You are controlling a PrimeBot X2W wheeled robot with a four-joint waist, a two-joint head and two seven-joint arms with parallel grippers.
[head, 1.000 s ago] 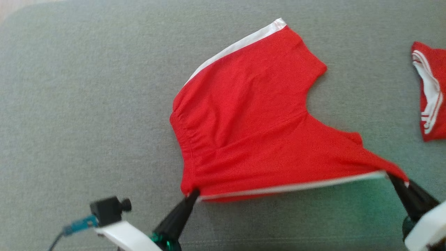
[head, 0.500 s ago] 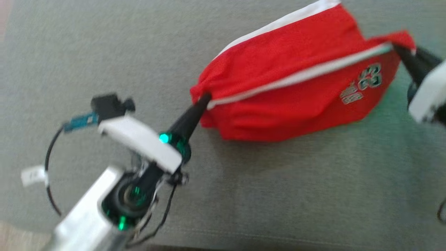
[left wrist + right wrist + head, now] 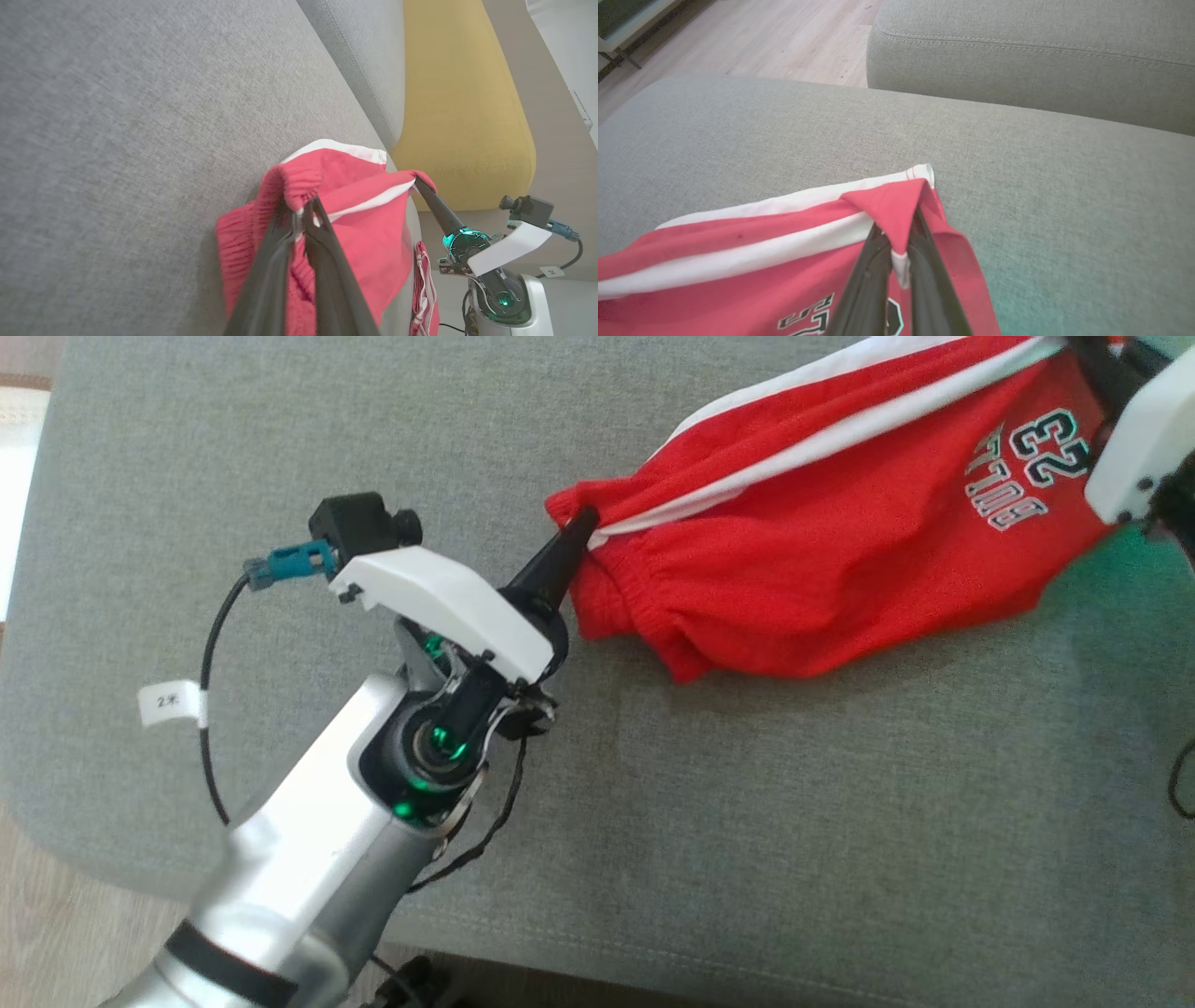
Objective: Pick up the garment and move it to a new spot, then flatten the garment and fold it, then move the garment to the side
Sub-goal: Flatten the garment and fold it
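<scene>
**Q:** Where do your shorts lie in this figure?
**A:** The red shorts (image 3: 840,560) are stretched between your two claws over the grey sofa (image 3: 747,821) seat. The printed number faces up, near the right end.

**Q:** How do your claws stand?
**A:** Your left claw (image 3: 583,518) is pinched closed on the gathered waistband corner. Your right claw (image 3: 899,235) is pinched closed on a white-edged corner of the shorts.

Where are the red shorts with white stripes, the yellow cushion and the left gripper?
red shorts with white stripes (image 3: 822,569), head view, red middle cloth
yellow cushion (image 3: 458,102), left wrist view, its broad side
left gripper (image 3: 581,523), head view, between the fingertips
</scene>
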